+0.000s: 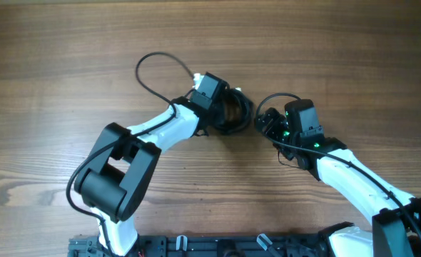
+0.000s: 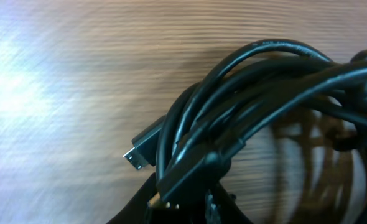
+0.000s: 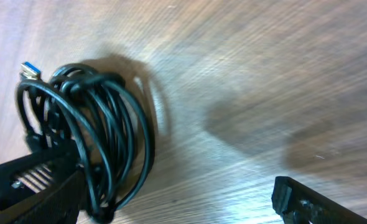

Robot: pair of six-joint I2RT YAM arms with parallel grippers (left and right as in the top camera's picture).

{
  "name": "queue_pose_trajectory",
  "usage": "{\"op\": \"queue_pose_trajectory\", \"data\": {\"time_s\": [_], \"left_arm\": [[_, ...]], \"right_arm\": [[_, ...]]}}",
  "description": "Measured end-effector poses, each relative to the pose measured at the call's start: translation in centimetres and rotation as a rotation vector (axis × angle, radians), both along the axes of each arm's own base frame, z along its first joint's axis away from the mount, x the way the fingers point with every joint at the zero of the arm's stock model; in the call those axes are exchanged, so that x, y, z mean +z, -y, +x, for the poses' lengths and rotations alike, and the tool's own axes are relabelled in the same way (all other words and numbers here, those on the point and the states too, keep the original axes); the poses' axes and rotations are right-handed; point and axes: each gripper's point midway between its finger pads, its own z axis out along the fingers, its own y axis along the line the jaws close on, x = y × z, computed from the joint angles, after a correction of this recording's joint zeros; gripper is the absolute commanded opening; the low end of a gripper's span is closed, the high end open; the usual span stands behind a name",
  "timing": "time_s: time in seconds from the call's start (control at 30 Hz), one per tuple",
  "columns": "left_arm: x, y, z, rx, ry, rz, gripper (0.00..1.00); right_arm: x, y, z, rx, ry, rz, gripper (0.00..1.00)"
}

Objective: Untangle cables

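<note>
cables (image 1: 233, 111): one tight black coil, several turns bunched together. We place it about mid-worktop, well off the near edge where the arm bases sit.
worktop (image 1: 68, 57): wood grain, fills the overhead view.
left arm: reaches from the near-left corner diagonally in toward the middle, elbow bent, wrist pointing at the coil.
left hand (image 1: 212, 91): right at the left side of the coil. In the left wrist view the bundle crosses the frame just above the fingers and a black connector runs down between them. We read it as clamped on the cables, though the bundle hides most of the fingers.
coil height: shadows sit offset from the coil in both wrist views, so we read it as raised off the wood.
right arm: comes in from the near-right corner, forearm angled toward the middle, wrist facing the coil from the right.
right hand (image 1: 269, 123): fingers spread wide, nothing between them. The coil sits against its left finger (image 3: 40, 183); we can't tell whether they touch.
plugs: silver tip (image 2: 135, 157) pokes out of the bundle's left side; blue-tipped plug (image 3: 29, 70) on top of the coil.
</note>
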Motion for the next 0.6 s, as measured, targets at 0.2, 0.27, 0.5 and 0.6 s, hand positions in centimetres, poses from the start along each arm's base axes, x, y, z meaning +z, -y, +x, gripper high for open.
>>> {"op": "queue_pose_trajectory", "data": {"time_s": [0.2, 0.27, 0.5, 0.6], "left_arm": [[0.7, 0.4, -1.0, 0.136, -0.131, -0.189, 0.77], [1.4, 0.5, -1.6, 0.127, -0.159, -0.21, 0.86], [7.2, 1.3, -0.4, -0.041, 0.005, -0.233, 0.66], [7.6, 1.3, 0.4, -0.114, 0.068, -0.19, 0.6]], "right_arm": [[0.4, -1.2, -0.1, 0.1, 0.035, 0.008, 1.0], [0.5, -1.3, -0.1, 0.109, 0.038, 0.01, 1.0], [1.0, -2.5, -0.2, 0.189, 0.065, 0.043, 0.9], [1.1, -3.3, -0.7, 0.224, 0.067, 0.05, 0.84]]}}
